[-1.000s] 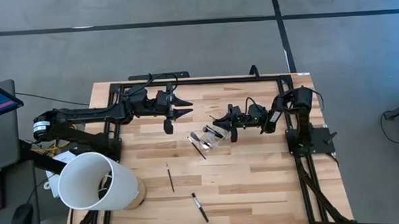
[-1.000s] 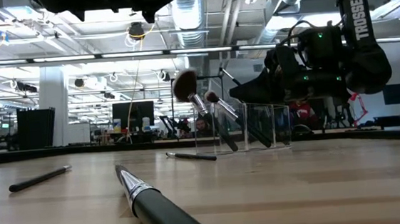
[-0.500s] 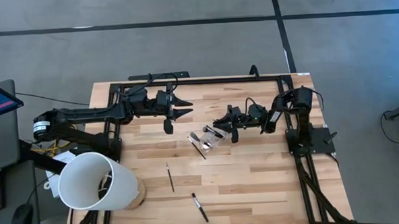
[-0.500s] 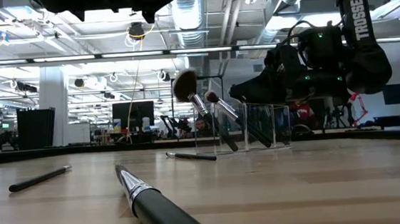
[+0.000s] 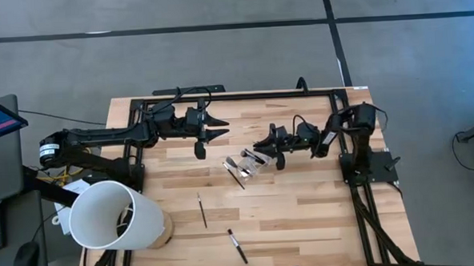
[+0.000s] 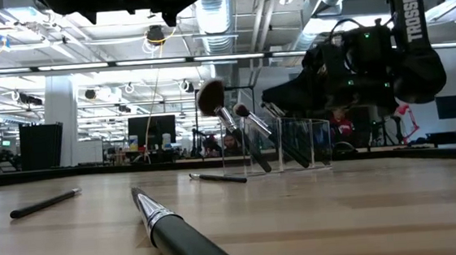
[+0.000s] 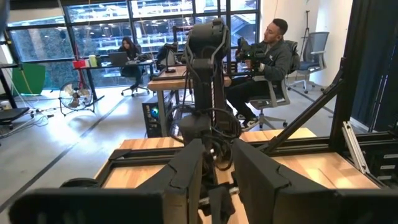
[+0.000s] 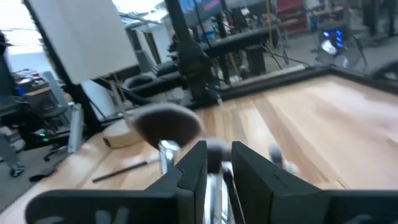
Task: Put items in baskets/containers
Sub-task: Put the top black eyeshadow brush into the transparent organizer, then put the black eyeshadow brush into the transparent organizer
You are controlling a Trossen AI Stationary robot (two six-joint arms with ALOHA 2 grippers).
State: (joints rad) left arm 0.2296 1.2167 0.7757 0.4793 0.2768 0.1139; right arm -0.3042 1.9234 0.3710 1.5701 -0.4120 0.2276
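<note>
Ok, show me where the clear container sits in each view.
High view: clear container at table centre, just left of the right gripper.
Low view: right of centre, brushes leaning out.
Left wrist view: not in it.
Right wrist view: not discernible.
Shared landmark: the big fluffy brush.

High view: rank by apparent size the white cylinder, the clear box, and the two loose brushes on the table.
1. White cylinder, by far the largest.
2. Clear box.
3. The two loose brushes look about alike; I won't rank them.
</note>
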